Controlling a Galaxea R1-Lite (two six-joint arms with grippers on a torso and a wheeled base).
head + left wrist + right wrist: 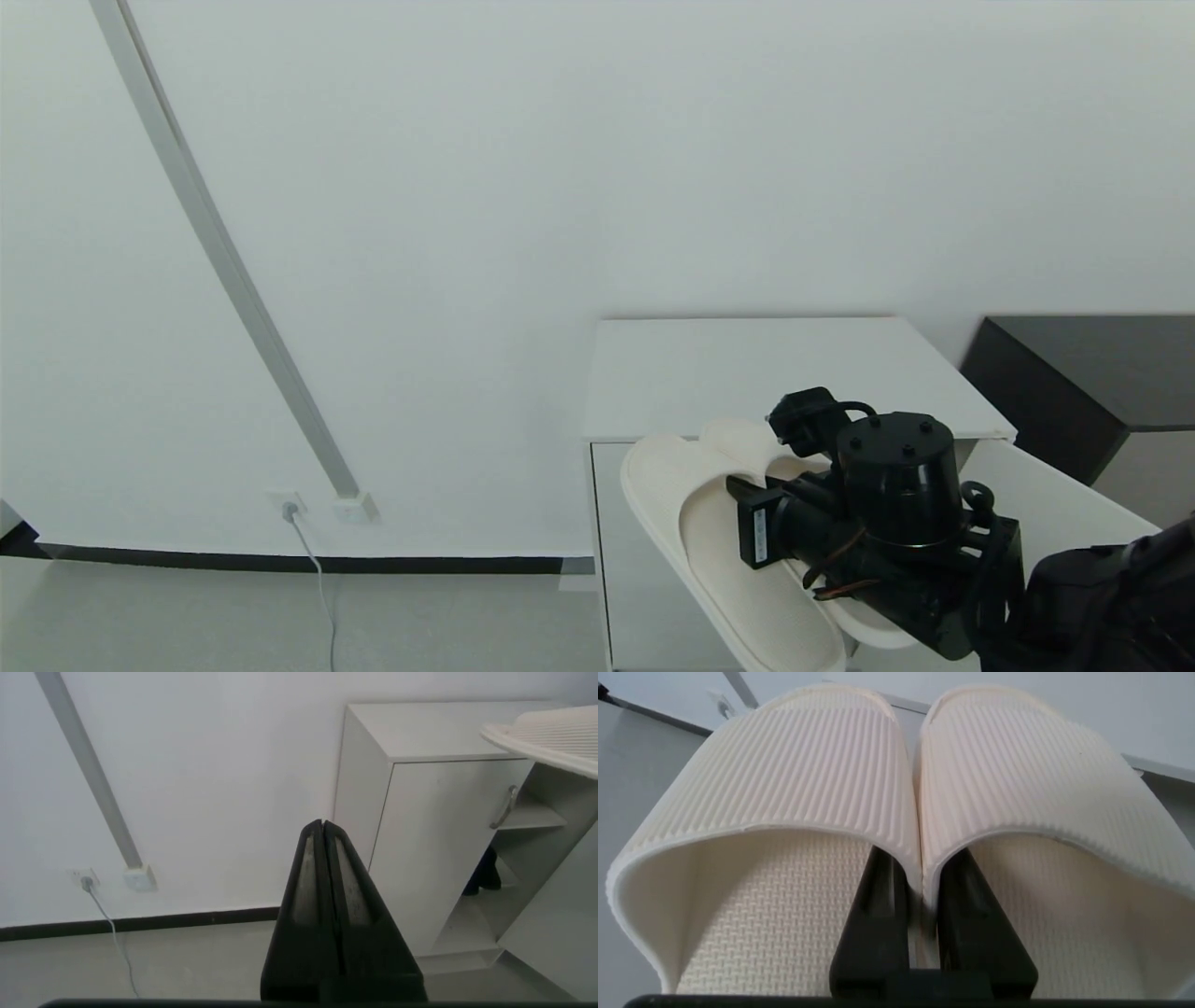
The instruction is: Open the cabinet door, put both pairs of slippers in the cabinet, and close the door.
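**Holding a cream pair before the open cabinet**

Gripping the pair of slippers [681, 485], my right fingers [889, 901] sit narrow. One finger goes inside each slipper, and the two inner walls are pinched together between them. The ribbed straps arch over the fingers, and the toes point away from my wrist. In the head view the pair hangs in the lower right of the frame, soles tilted, in front of the white cabinet [775, 373] and just below its top edge.

The cabinet stands against the wall at centre right. Its door [1055, 495] is swung open toward the right edge of the frame. In the left wrist view, shelves [528, 817] show inside the opening on the right side. The closed panel [439, 849] beside them carries a handle [505, 807]. Something dark sits low inside; I cannot tell what it is.

My left fingers [316, 849] are pressed together with nothing between them. They are at the bottom centre of their view, well apart from the cabinet.

A grey strip [215, 243] runs diagonally down the wall at left. At its foot is a wall socket [285, 504], and a cable [322, 579] drops from it to the floor. A dark unit [1083, 373] stands at the far right.
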